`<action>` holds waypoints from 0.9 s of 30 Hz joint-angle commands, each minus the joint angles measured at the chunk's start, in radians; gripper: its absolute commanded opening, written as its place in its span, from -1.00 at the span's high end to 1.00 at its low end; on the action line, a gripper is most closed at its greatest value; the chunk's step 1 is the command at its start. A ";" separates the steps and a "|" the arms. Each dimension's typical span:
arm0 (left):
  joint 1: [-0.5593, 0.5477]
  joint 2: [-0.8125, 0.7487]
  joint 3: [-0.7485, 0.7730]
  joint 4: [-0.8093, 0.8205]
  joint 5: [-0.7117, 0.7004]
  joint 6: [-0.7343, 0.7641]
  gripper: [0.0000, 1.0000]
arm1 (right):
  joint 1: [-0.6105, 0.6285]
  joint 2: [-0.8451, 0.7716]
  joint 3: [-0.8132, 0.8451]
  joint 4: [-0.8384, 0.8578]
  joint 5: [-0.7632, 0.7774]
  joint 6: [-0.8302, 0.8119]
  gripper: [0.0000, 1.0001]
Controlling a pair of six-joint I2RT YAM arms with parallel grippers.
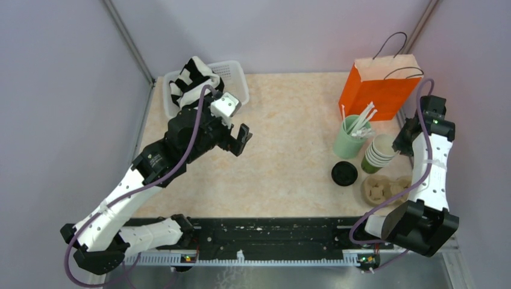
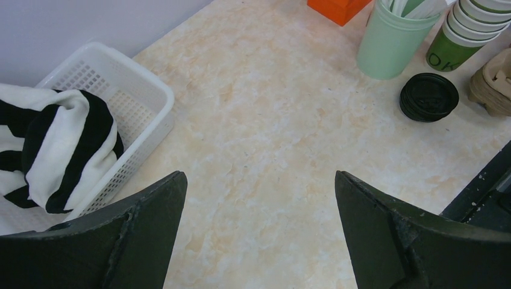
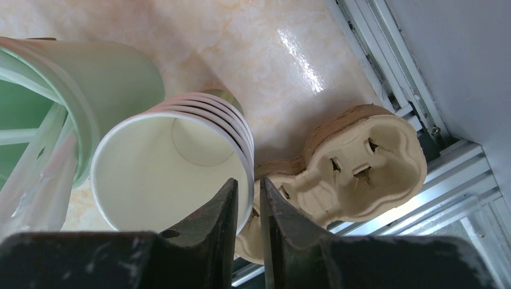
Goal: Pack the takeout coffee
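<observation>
the desk was shut in by pale walls on the left, back and right, with a black rail along its near edge. its middle lay open, a broad bare stretch between the white basket in the far left corner, which held a black-and-white striped cloth, and the cluster of things on the right. there the room was tight. an orange paper bag stood at the back and a mint tumbler of white straws stood just in front of it. the stack of dark green cups stood right beside the tumbler. the black lids were piled near the stack's left, and a cardboard cup carrier lay by the near rail, close to the right wall.

the right claw was at the stack's rim. one finger was inside the cream-lined top cup and the other outside, nearly together and pinching the cup wall between them. the carrier lay just past the outer finger. the left claw hung over the open middle with its fingers wide apart and nothing between them, well apart from the cups and lids.

in the left wrist view dark letters showed on the green side of the lowest cup, partly hidden and not surely readable.
</observation>
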 commanded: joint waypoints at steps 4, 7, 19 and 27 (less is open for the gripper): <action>-0.005 0.010 0.032 0.032 -0.008 0.016 -0.97 | -0.003 -0.014 0.000 0.036 0.008 -0.007 0.74; -0.007 0.017 0.038 0.029 -0.009 0.016 -0.98 | -0.004 -0.017 0.010 0.031 0.013 -0.006 0.91; -0.012 0.059 0.080 0.009 -0.004 0.012 -0.97 | -0.004 -0.070 0.147 -0.050 0.023 0.055 1.00; -0.013 0.098 0.118 -0.002 0.020 -0.014 -0.97 | -0.002 -0.125 0.182 -0.027 0.002 0.062 1.00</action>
